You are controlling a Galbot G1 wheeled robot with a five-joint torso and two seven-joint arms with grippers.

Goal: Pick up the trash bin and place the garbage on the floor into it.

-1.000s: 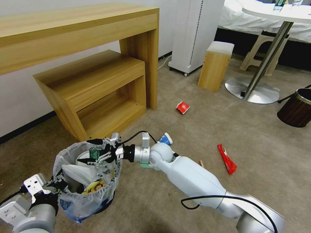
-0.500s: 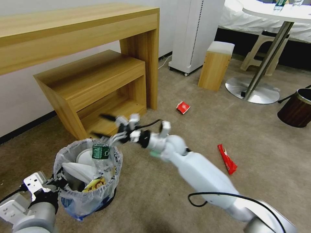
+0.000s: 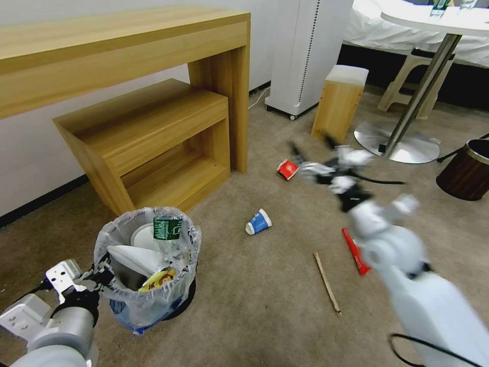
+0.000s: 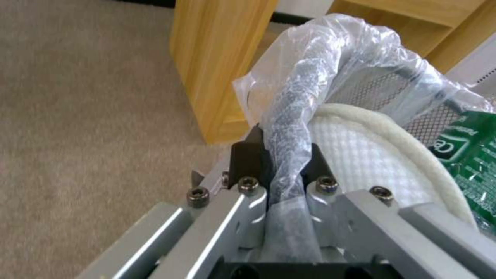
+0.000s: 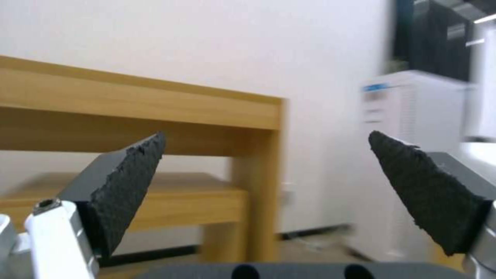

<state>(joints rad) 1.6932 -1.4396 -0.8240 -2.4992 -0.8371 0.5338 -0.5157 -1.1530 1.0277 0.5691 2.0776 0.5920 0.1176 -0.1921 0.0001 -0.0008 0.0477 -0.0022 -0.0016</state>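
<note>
Right end effector (image 3: 310, 148) away from bin (image 3: 147, 300)

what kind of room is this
Probably a hotel room or bedroom: a bed with white bedding at the back, a wooden desk along the wall, a round pedestal table, and beige carpet strewn with litter.

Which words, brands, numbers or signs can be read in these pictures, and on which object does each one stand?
Nothing reads completely.
Green bottle label in the trash bin: white print, partly cut off and blurred; unreadable.
Yellow wrapper in the bin: dark mark, too small.
Red box on the floor: white mark, too small.
Blue panel on the white appliance: blurred.
</note>
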